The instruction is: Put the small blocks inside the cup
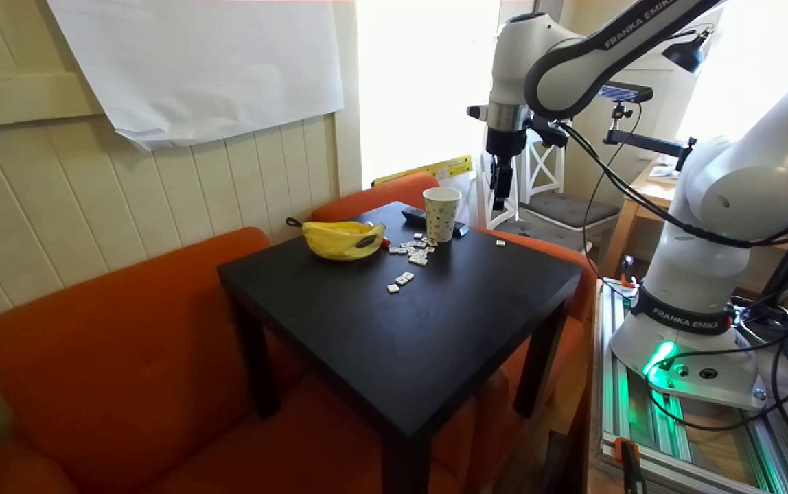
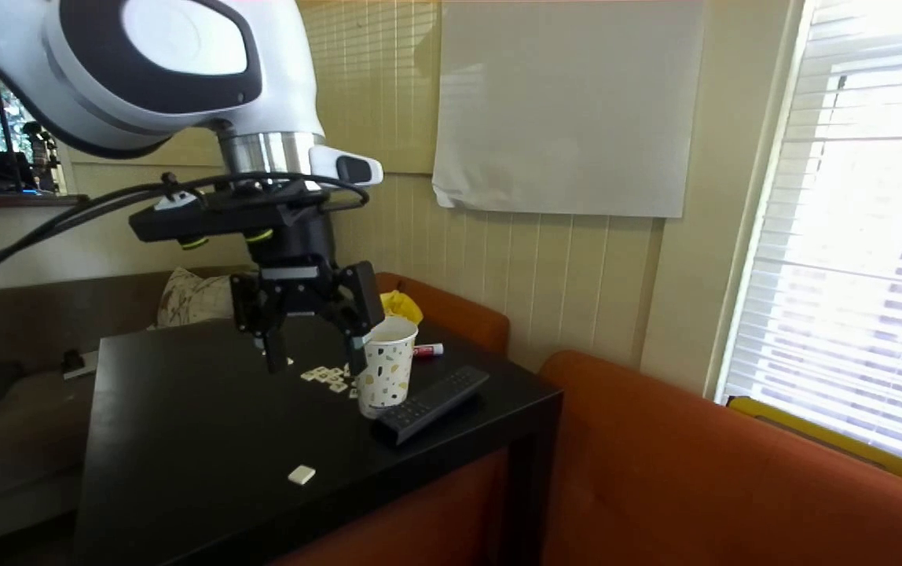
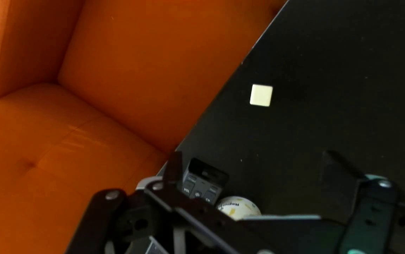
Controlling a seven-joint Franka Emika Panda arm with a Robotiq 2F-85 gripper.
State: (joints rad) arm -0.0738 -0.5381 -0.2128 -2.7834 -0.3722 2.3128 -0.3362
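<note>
The tool point(image 2: 314, 362) hangs wide and empty above the desk point(image 1: 435, 322). A lone block point(image 3: 261, 95), likely the target, lies near its edge: centre over it, descend straight, pinch opposite sides low. Most blocks point(image 1: 416, 252) lie near the cup point(image 2: 388, 365).

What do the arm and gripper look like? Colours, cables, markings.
Arm: white, rounded, with black sections lettered FRANKA EMIKA, a silver metal wrist collar and a green-lit base. Black cables loop loosely alongside. Gripper: black, angular, two jointed fingers with screw heads showing in the wrist view.
</note>
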